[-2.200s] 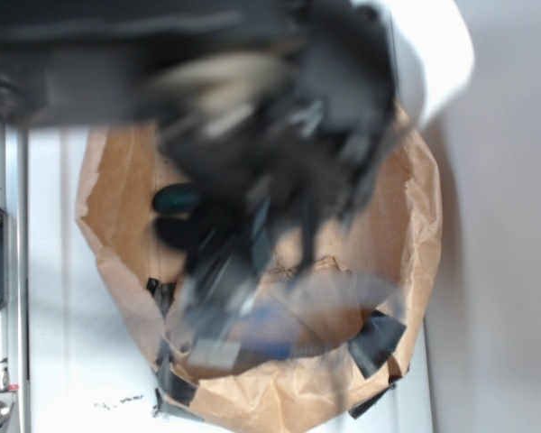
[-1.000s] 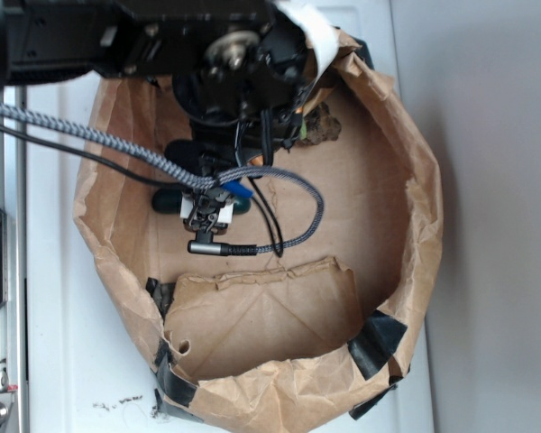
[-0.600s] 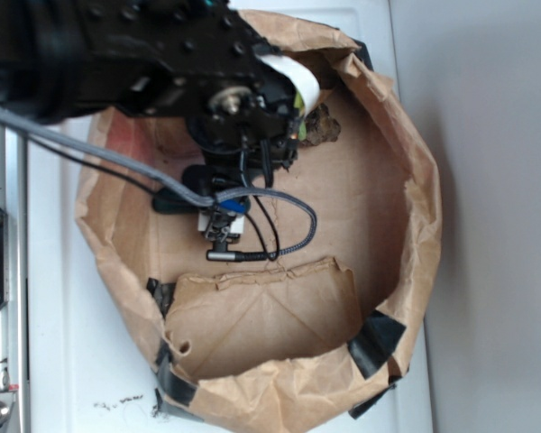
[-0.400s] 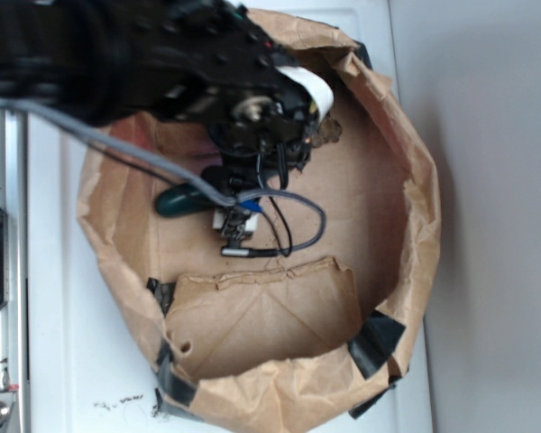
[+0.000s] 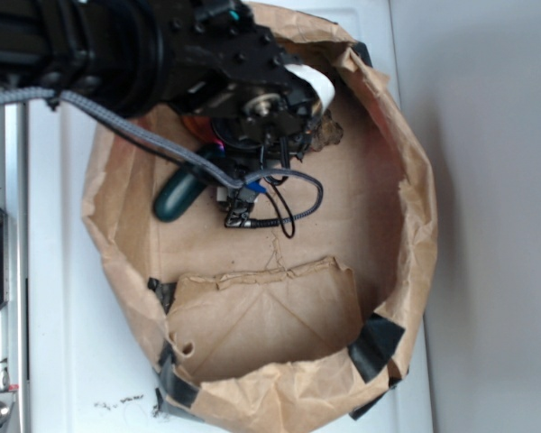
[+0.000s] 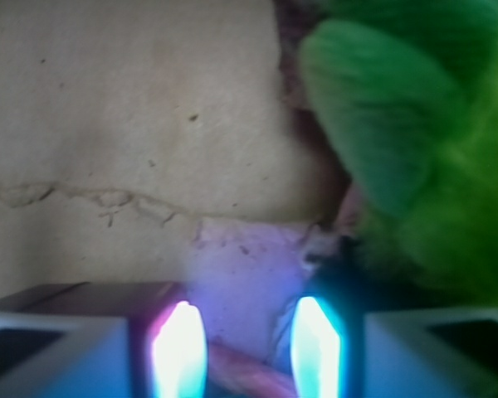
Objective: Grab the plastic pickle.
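The plastic pickle (image 5: 178, 195), dark green and glossy, lies tilted on the floor of the brown paper bag (image 5: 415, 225) at its left side. It is just left of the black arm's wrist (image 5: 252, 108) and does not appear in the wrist view. My gripper (image 6: 247, 348) points down at the paper floor, and its two glowing fingertips (image 6: 179, 348) stand apart, so it is open. A blurred pinkish strip (image 6: 249, 377) lies low between them. In the exterior view the fingers are hidden under the arm.
A lime-green lumpy toy (image 6: 415, 141) fills the right of the wrist view, close to the right finger. A brown lumpy object (image 5: 329, 133) sits beside the arm near the bag's back wall. A folded paper flap (image 5: 261, 316) covers the front of the bag floor.
The arm has shifted up and to the right, off the pickle. The pickle, earlier lying level and partly hidden under the wrist, now lies mostly uncovered and tilted.
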You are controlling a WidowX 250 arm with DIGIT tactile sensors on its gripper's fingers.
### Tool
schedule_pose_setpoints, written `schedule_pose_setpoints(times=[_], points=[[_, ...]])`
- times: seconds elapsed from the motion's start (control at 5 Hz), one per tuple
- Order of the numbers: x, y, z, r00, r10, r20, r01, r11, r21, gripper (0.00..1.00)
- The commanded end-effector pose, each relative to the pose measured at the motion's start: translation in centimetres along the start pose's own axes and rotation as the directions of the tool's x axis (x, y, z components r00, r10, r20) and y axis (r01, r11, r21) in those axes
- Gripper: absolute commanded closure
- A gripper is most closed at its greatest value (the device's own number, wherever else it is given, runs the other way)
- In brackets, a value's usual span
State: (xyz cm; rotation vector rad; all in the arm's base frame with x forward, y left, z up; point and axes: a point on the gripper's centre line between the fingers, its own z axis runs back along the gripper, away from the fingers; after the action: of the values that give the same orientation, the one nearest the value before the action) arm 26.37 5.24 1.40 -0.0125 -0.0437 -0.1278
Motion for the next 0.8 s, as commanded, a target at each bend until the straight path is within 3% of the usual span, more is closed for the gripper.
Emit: schedule_pose_setpoints(times=[0.0,0.2,0.4,0.6], points=[[-4.2,-2.6,3.9,0.997,-0.025,0.075,0.029,0.999,-0.046,1.00],[-5.2,-2.7,7.2,0.993,0.009,0.116,0.001,0.996,-0.085,0.00],[-6.8,-3.2,10.4,0.988,0.020,0.155,0.001,0.990,-0.138,0.00],[-7.7,-2.9,11.6,0.986,0.059,0.154,-0.034,0.987,-0.160,0.00]])
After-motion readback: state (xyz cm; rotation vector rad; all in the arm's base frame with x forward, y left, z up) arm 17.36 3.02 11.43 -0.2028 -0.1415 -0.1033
